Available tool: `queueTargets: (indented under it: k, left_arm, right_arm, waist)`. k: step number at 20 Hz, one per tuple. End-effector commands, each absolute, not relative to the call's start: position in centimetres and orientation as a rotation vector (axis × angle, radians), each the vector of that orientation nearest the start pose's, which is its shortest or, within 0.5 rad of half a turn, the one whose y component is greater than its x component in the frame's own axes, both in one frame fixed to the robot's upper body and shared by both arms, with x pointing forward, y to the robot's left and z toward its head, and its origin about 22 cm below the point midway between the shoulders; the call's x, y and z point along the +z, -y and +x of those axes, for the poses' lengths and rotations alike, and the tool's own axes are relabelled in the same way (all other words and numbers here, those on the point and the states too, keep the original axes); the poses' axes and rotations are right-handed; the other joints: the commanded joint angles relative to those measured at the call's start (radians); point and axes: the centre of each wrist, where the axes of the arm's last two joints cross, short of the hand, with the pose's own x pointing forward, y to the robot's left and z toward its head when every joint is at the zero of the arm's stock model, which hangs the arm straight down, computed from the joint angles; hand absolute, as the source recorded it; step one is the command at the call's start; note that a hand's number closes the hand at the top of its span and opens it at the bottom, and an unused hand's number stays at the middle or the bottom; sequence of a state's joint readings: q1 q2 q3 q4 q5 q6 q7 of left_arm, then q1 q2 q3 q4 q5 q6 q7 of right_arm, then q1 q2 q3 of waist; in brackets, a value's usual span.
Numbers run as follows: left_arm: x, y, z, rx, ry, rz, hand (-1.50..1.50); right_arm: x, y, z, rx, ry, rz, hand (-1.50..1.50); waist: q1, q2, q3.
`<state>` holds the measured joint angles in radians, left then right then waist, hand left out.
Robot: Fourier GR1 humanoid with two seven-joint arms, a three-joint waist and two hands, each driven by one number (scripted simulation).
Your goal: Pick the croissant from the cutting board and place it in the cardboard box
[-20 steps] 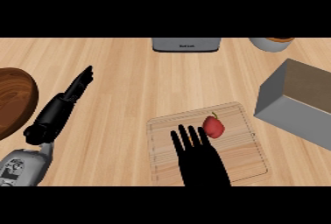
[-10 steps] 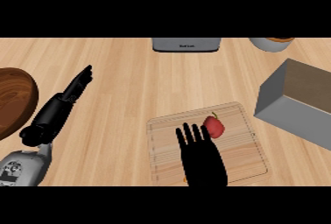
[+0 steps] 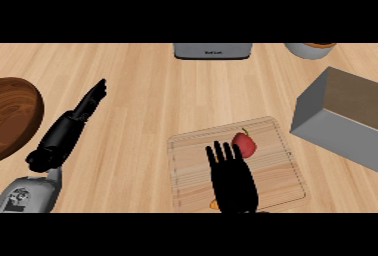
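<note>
One cutting board (image 3: 273, 185) near table's front edge, one red item (image 3: 245, 143) on it, right robot hand (image 3: 232, 177) open above board, left robot hand (image 3: 70, 130) open, one grey box (image 3: 336, 117) at right edge, writing on far appliance (image 3: 212, 51) illegible.

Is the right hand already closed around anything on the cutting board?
No. The right hand hovers over the cutting board with straight fingers, holding nothing; the red item lies free by its fingertips.

Light wood counter (image 3: 155, 80) carries all. Cutting board (image 3: 273, 177) near, right of centre. Grey box (image 3: 341, 117) at right edge. Dark wooden bowl (image 3: 15, 117) at left edge. Grey appliance (image 3: 212, 50) far centre. Cup (image 3: 310, 49) far right.
</note>
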<state>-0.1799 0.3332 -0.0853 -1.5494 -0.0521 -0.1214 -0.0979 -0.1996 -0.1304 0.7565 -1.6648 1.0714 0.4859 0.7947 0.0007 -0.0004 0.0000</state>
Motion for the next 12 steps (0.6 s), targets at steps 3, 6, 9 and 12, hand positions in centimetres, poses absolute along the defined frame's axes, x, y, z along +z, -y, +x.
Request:
queueTargets:
  k: [3,6,9,12]
  left_arm:
    - [6.2,-25.6,28.6,-0.532,1.747,0.121,0.00]
    - [7.9,-26.1,28.6,-0.525,1.769,0.093,0.00]
    - [6.4,-28.7,30.1,-0.523,1.746,0.093,0.00]
    - [5.8,-28.7,27.6,-0.544,1.746,0.089,0.00]
  right_arm:
    - [2.7,9.2,19.6,1.540,0.899,-0.919,-1.50]
    - [3.0,9.0,19.0,1.522,0.887,-0.885,-1.50]
    - [2.8,9.9,22.5,1.534,0.895,-0.845,-1.50]
    - [1.7,9.5,21.3,1.635,0.959,-0.833,1.50]
  waist:
    - [-0.002,0.000,0.000]
    - [-0.002,-0.001,0.000]
    - [-0.002,0.001,0.000]
    - [0.003,0.000,0.000]
